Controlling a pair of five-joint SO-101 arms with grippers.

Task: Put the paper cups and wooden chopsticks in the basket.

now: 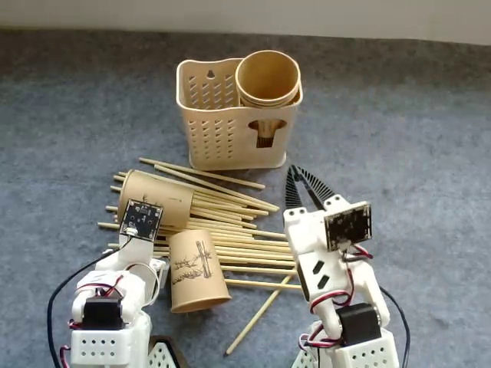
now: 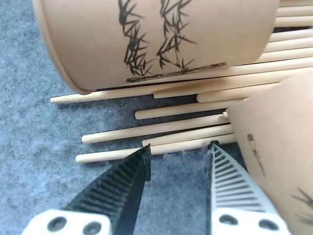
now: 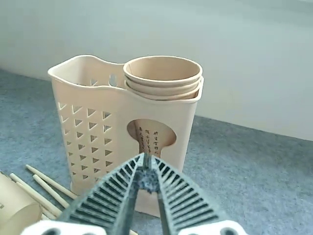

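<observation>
High view: stacked paper cups [image 1: 267,77] in basket [image 1: 215,138]; chopsticks [image 1: 247,249] lie outside.

Grey carpet [image 1: 414,138] — basket [image 1: 211,130], loose chopsticks [image 1: 253,249].

In the beige basket [image 1: 219,130] stand nested paper cups [image 1: 267,77]; two loose cups [image 1: 196,268] lie among scattered chopsticks [image 1: 242,239].

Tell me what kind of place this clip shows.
Likely a staged tabletop test bench, not a kitchen: grey felt-like mat underneath, bare pale wall behind, and a basket, paper cups and chopsticks laid out as props.
</observation>
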